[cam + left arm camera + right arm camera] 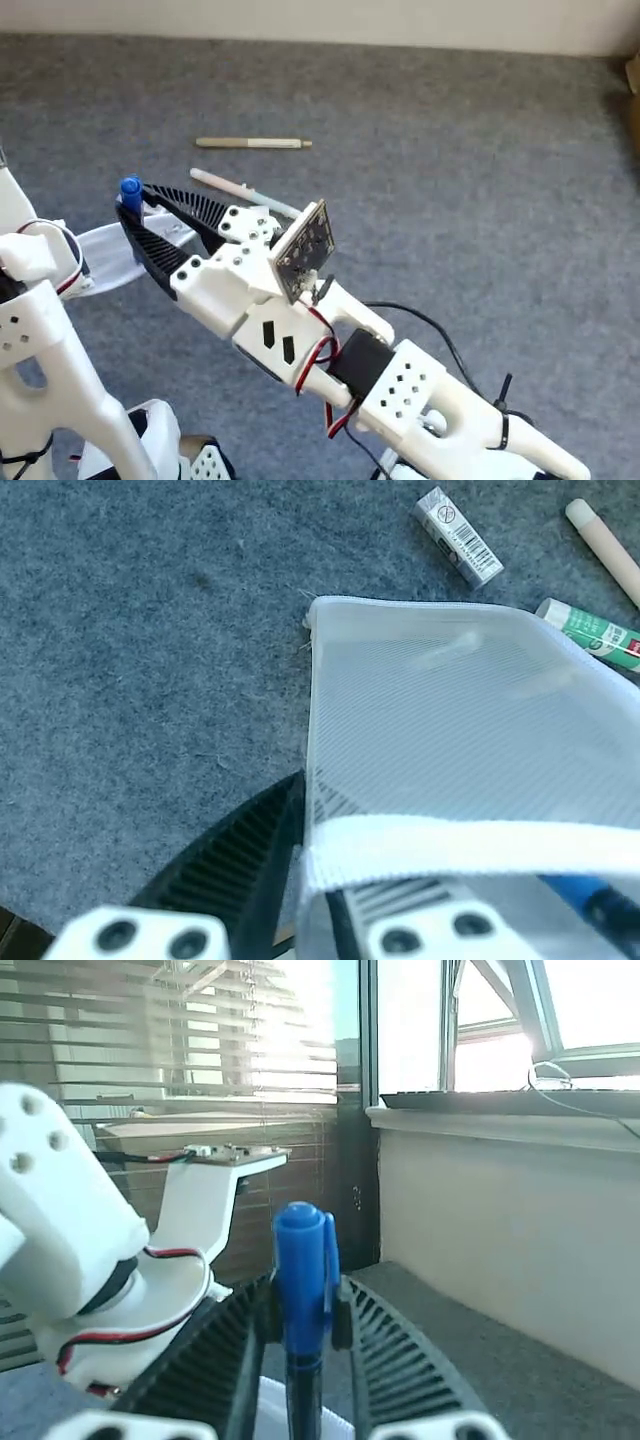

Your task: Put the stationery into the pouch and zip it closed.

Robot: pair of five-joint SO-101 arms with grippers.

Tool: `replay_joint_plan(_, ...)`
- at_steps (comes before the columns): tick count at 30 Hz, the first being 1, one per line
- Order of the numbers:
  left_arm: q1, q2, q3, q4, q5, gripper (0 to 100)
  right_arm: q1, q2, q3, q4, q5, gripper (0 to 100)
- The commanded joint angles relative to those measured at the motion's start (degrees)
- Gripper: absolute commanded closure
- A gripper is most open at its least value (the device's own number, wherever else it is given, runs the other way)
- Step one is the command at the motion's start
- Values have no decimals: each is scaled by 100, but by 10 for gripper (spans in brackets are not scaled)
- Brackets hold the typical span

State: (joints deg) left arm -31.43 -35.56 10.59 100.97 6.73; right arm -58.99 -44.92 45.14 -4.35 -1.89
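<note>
Pinching a blue pen (301, 1260) upright, the right claw (130, 208) sits close above the mesh pouch (450, 720), near the table's (450, 150) left edge. The left claw (315, 880) is clamped on the pouch's rim. 2 more lie toward the far edge: olive pen (253, 143), white pen (240, 188).

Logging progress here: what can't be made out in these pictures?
- Mouth of the pouch: left wrist view, cut off by the bottom edge; high view, covered by the right claw.
- Tip of the blue pen: right wrist view, below the bottom edge; whether it is inside the pouch is unclear.
- One end of the white pen: high view, hidden under the right arm.
</note>
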Motion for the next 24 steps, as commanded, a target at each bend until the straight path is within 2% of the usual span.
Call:
replay_joint_plan(1, 110, 84, 31, 9, 79, 993, -277, -136, 48, -92, 114, 993)
replay_joint_plan(4, 92, 84, 31, 9, 79, 993, -400, -136, 145, -92, 167, 989)
replay_joint_plan(8, 110, 84, 189, 9, 79, 993, -426, -136, 127, 224, 668, 988)
replay_joint_plan(13, 110, 84, 189, 9, 79, 993, -435, -136, 84, 1165, 396, 987)
replay_joint_plan(19, 110, 84, 189, 0, 79, 993, -435, -145, 84, 1279, 360, 851)
replay_joint_plan(24, 110, 84, 189, 0, 79, 993, -435, -145, 84, 1279, 369, 846)
